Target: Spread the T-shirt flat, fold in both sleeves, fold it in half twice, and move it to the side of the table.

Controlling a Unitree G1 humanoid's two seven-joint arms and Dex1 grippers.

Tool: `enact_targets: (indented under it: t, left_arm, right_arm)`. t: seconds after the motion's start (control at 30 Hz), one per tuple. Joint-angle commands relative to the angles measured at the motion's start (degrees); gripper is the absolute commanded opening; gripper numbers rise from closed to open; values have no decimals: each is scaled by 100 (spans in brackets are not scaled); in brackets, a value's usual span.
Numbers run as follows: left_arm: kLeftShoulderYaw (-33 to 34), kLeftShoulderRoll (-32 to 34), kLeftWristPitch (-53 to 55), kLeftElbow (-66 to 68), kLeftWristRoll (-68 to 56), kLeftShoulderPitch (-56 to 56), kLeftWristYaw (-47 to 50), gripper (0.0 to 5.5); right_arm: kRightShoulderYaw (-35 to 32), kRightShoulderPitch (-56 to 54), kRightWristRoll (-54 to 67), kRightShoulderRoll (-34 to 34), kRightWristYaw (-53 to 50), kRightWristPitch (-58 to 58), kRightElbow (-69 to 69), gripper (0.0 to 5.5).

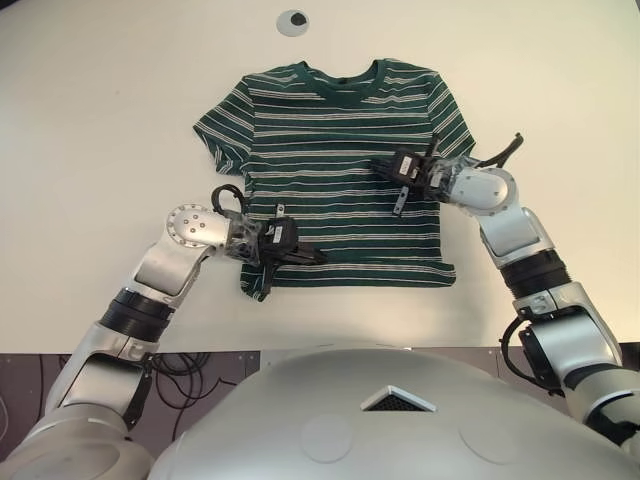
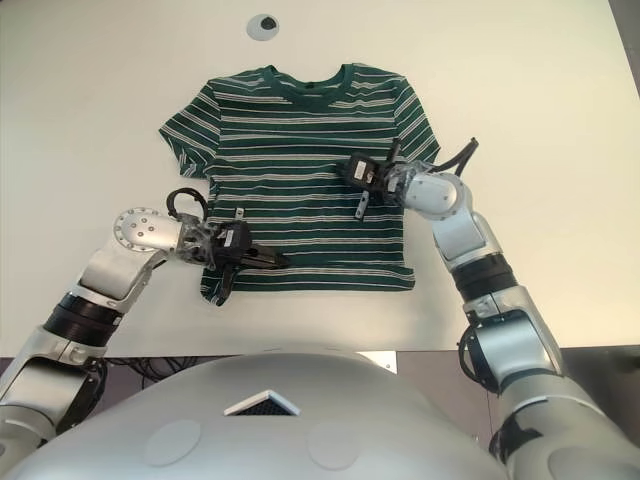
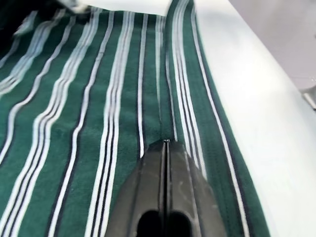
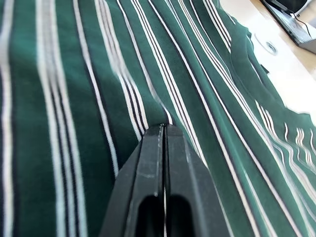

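White desk (image 1: 560,80) surface carries a dark green T-shirt (image 1: 340,120) with thin white stripes. It lies spread out near the middle of the desk, hem toward the near edge and collar toward the far edge.

Nearest, the left end effector (image 3: 166,144) sits on the near-left part of the shirt, just above the hem. Its two fingers are pressed together with no gap. Whether a pinch of cloth lies between the tips cannot be made out. The hem corner beside it looks bunched and is partly covered by the arm.

Farther in, the right end effector (image 4: 163,128) rests on the right side of the shirt's body, about level with the sleeve. Its fingers are likewise closed flat against each other, tips on the fabric. The forearm behind it hides the lower edge of the right sleeve. The left sleeve lies flat and fully visible.

Beyond the collar, a small round cable grommet (image 1: 292,21) sits in the desk near the far edge, well apart from the shirt.
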Motion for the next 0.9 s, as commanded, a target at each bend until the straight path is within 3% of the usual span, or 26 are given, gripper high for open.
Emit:
enact_targets:
  t: [0.03,0.17,0.4,0.53,0.7,0.9]
  left_arm:
    - [-239,419,156,-238,95,271,-414,0]
    - [-331,835,173,-695,-201,693,-884,0]
    - [175,1288,393,-2184,-1367,1626,-1003,0]
    - [563,936,594,-2245,-1782,1403,-584,0]
    - [1168,-292,1035,-1238,-1717,158,1145,0]
    - [918,-1131,862,484,-477,-986,2442,0]
  right_arm:
    - [222,59,-521,-57,-104,471,626,1]
    - [305,34,-615,-102,-180,624,842,1]
    - [357,232,-464,-213,-123,359,635,1]
    - [232,439,-180,-271,-23,-96,119,1]
    - [-348,679,653,-302,168,-580,-931,1]
    - [-327,1107,1056,-537,883,-556,-1648,1]
